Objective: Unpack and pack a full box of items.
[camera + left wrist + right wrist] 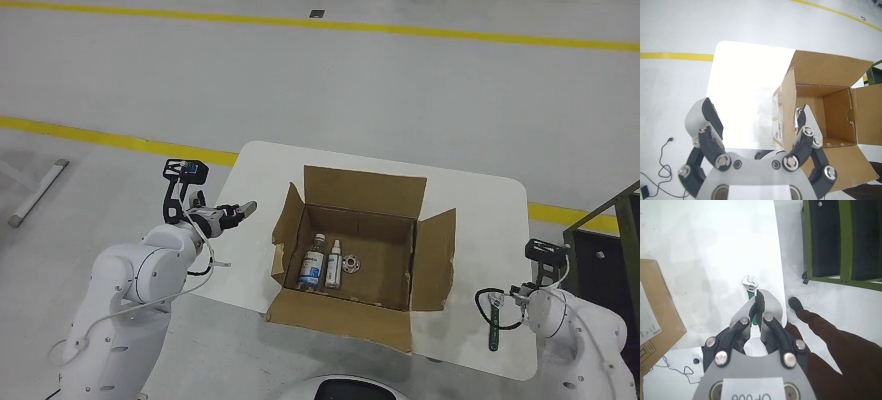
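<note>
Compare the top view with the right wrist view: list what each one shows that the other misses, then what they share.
Top view's own: the inside of the open box, with a large bottle, a slim bottle and a small round metal part on its floor, and the left gripper, fingers open, near the edge of the table.
Right wrist view's own: a person's leg beside the table.
Shared: the wrench lying by the right gripper, the box's outer wall, the table.
</note>
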Controlling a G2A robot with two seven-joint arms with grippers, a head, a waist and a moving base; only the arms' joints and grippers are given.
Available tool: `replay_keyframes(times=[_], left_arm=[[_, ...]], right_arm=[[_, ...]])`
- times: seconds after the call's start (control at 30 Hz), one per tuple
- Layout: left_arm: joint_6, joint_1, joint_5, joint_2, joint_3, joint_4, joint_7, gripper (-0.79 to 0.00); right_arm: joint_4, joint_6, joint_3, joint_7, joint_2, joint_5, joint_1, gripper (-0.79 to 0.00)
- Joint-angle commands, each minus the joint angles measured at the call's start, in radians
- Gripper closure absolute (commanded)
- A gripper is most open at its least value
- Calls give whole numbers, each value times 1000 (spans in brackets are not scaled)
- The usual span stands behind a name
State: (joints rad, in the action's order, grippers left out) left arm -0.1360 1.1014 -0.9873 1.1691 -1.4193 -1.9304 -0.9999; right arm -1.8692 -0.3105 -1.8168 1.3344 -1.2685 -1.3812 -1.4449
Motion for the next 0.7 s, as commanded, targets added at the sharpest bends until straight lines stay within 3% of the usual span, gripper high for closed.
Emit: replay_keyframes(times=[0.0,0.23,0.3,0.43,0.6,0.67], left_arm=[[0,0,0,0,0,0,0,-785],[0,0,0,0,0,0,0,-785],[0,0,0,0,0,0,0,-785],[0,0,0,0,0,0,0,-785],[0,0,0,0,0,0,0,-785],[0,0,0,0,0,0,0,-785]], right_arm=[[82,30,-12,25,3,33,35,0],[269,200,-3,164,20,76,139,-6],[294,226,3,194,24,75,162,-55],[318,247,23,201,30,51,180,-234],[307,281,57,201,36,29,177,-326],[304,280,62,201,38,31,172,-329]])
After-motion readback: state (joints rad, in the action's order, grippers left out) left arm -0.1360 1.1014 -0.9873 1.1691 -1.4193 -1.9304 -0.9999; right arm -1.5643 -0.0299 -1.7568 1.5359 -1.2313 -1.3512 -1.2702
